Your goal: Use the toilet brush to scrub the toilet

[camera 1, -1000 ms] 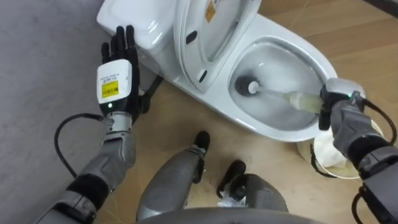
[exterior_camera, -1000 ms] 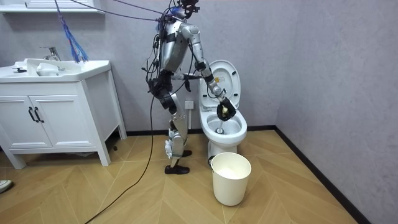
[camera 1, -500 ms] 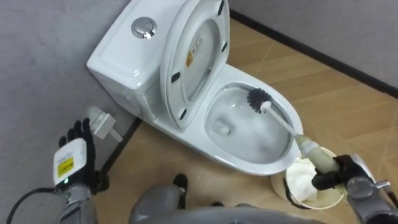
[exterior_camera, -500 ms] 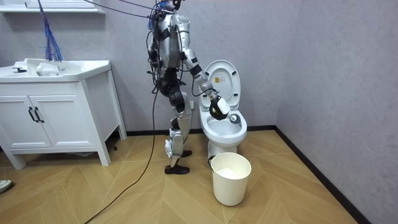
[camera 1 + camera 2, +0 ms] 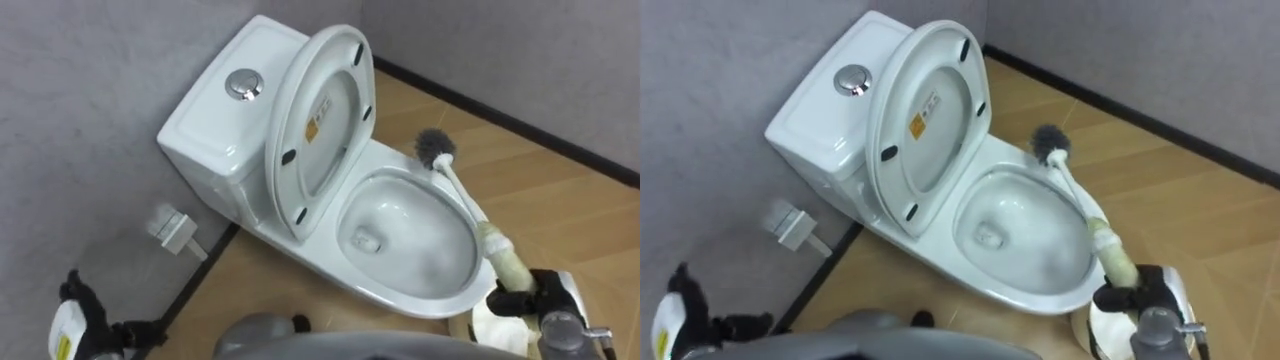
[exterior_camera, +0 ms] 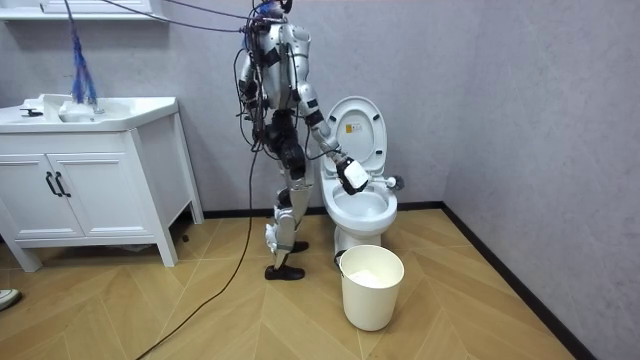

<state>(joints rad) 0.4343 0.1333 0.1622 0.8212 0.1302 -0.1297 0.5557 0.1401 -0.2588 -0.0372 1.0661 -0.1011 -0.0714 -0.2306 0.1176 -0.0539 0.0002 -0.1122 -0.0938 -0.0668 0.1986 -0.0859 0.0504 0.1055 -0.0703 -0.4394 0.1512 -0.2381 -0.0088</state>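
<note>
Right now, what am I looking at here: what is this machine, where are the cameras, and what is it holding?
It is a two-legged robot with two arms and hands. Two pictures come from cameras in its head, looking down; the third from a camera across the room, showing it standing beside a toilet, lid raised. Its right hand is curled round a toilet brush, bristles up at the bowl's far rim. Its left hand is low on the left. A white bucket stands on the floor.

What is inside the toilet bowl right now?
The white ceramic toilet bowl shows only its glossy surface and drain hole. The grey-bristled toilet brush is over the far rim, not inside, held by the right hand. The raised white seat covers part of the back rim.
</note>
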